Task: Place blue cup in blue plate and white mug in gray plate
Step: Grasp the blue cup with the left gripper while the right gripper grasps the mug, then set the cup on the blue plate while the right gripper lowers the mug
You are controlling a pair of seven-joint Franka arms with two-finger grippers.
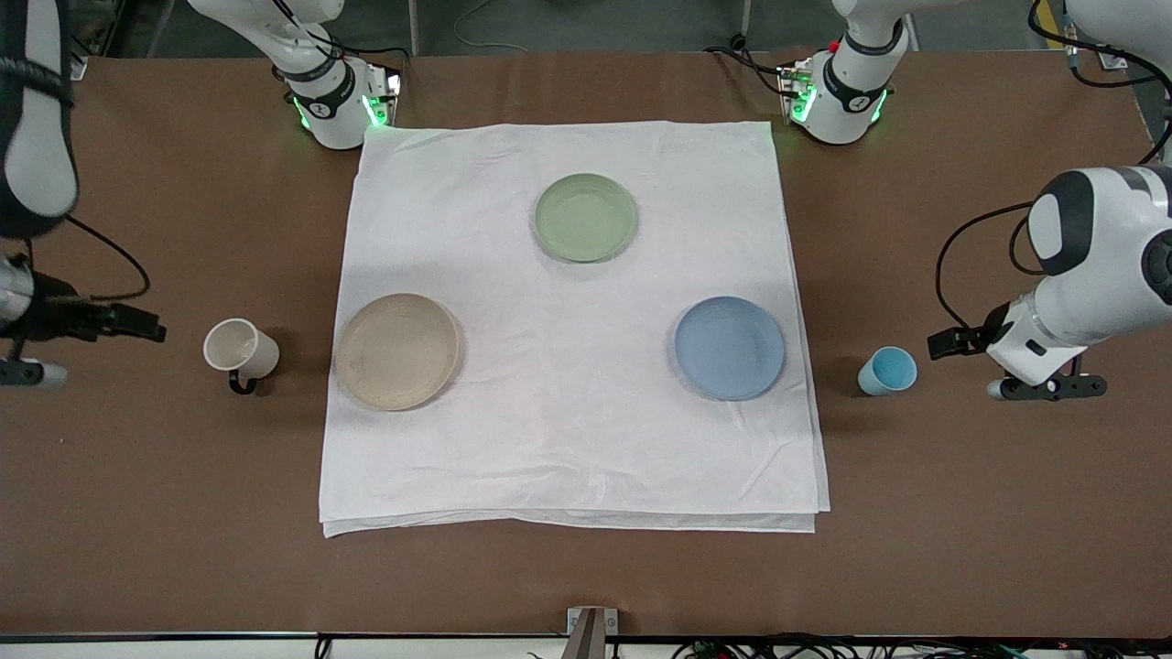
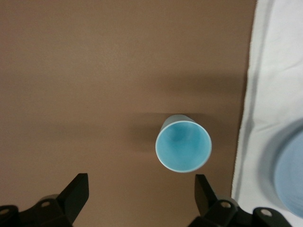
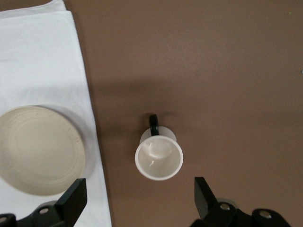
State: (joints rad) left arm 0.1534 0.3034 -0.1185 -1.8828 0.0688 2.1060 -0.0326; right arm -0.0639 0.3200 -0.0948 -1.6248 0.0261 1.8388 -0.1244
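Note:
The blue cup [image 1: 887, 371] stands upright on the bare table beside the cloth's edge, at the left arm's end; it also shows in the left wrist view [image 2: 183, 145]. The blue plate [image 1: 730, 348] lies on the cloth next to it. The white mug [image 1: 241, 350] stands upright on the bare table at the right arm's end, handle toward the front camera; it also shows in the right wrist view [image 3: 159, 157]. The gray plate [image 1: 396, 351] lies on the cloth beside it. My left gripper [image 1: 1048, 386] [image 2: 141, 198] is open and empty, in the air by the cup. My right gripper [image 1: 23, 373] [image 3: 139, 201] is open and empty, in the air by the mug.
A white cloth [image 1: 568, 439] covers the middle of the brown table. A pale green plate [image 1: 585, 218] lies on it, farther from the front camera than the other two plates. The arm bases [image 1: 339, 105] stand along the table's back edge.

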